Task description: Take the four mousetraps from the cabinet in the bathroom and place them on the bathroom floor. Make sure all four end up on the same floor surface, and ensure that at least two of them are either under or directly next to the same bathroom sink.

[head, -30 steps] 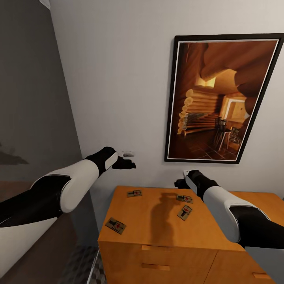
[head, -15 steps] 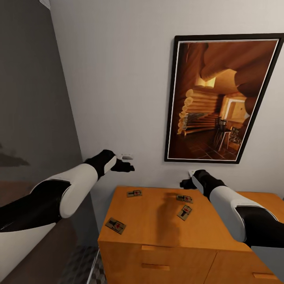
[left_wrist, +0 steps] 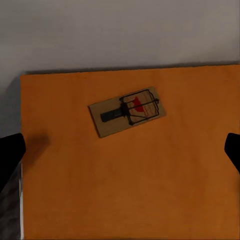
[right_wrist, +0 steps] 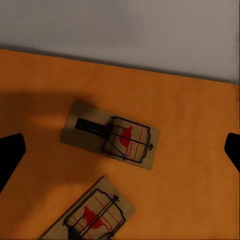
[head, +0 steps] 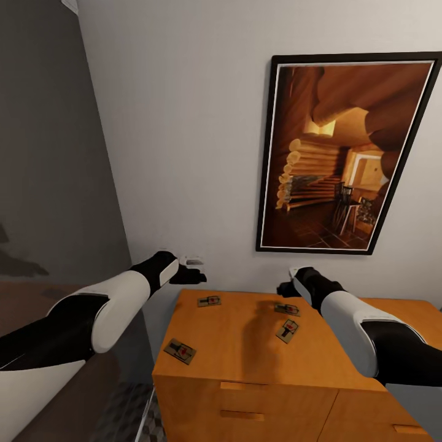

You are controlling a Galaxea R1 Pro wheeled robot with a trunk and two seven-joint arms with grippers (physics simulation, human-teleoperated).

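Observation:
Four mousetraps lie on the orange-brown cabinet top (head: 245, 356): one at the back left (head: 209, 301), one at the front left (head: 180, 351), and two close together at the back right (head: 286, 309) (head: 286, 330). My left gripper (head: 189, 275) hovers open above the cabinet's back-left corner; its wrist view looks down on one mousetrap (left_wrist: 127, 112) between the spread fingertips (left_wrist: 10, 156). My right gripper (head: 283, 288) hangs open just over the back-right pair, which its wrist view shows as one whole mousetrap (right_wrist: 111, 135) and another (right_wrist: 92, 220) cut by the frame edge. Both grippers hold nothing.
A large framed painting (head: 344, 153) hangs on the white wall behind the cabinet. A dark grey wall (head: 49, 184) stands at the left. Drawer fronts with handles (head: 242, 414) face me. A strip of patterned floor tile (head: 126, 408) shows beside the cabinet.
My left gripper has come down toward the cabinet's back-left corner. My right gripper has shifted slightly above the back-right traps. The mousetraps have not moved.

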